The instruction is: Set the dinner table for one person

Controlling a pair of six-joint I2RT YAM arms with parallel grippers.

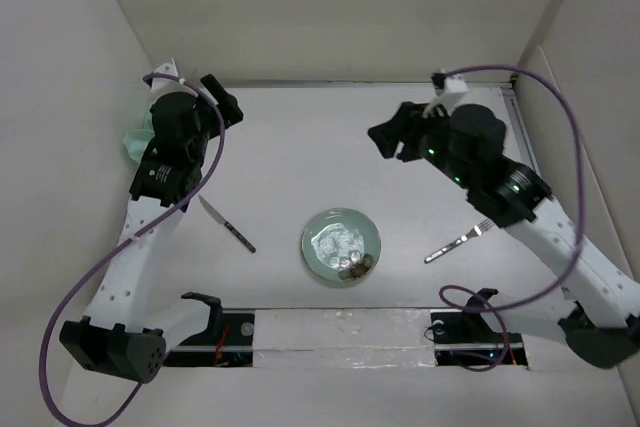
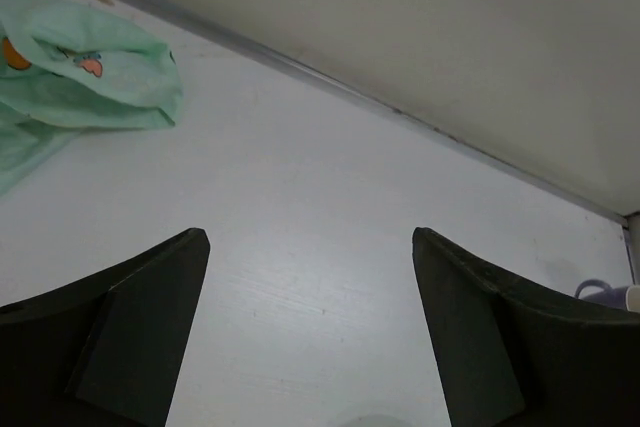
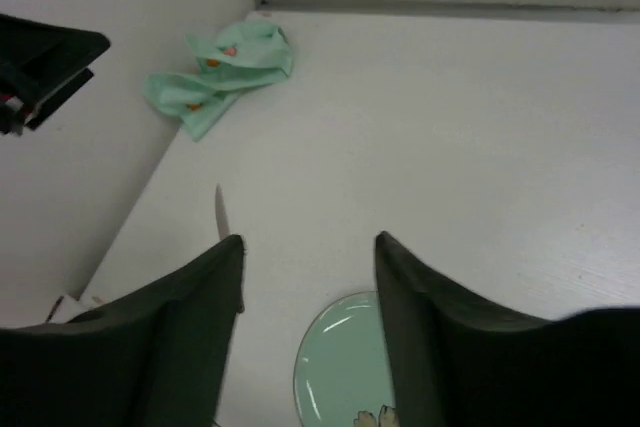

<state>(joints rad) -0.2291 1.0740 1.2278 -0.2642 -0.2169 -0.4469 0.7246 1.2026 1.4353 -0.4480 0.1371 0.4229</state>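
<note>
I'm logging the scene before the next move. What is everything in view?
table: 1, white, under everything, walls on three sides
plate: 1, mint green, near middle of table
knife: 1, silver blade and dark handle, left of plate, apart from it
fork: 1, silver, right of plate, apart from it
cloth: 1, mint green with print, far left corner
cables: 2, purple, one along each arm
left gripper: 1, black, open, empty, above table
right gripper: 1, black, open, empty, above table
</note>
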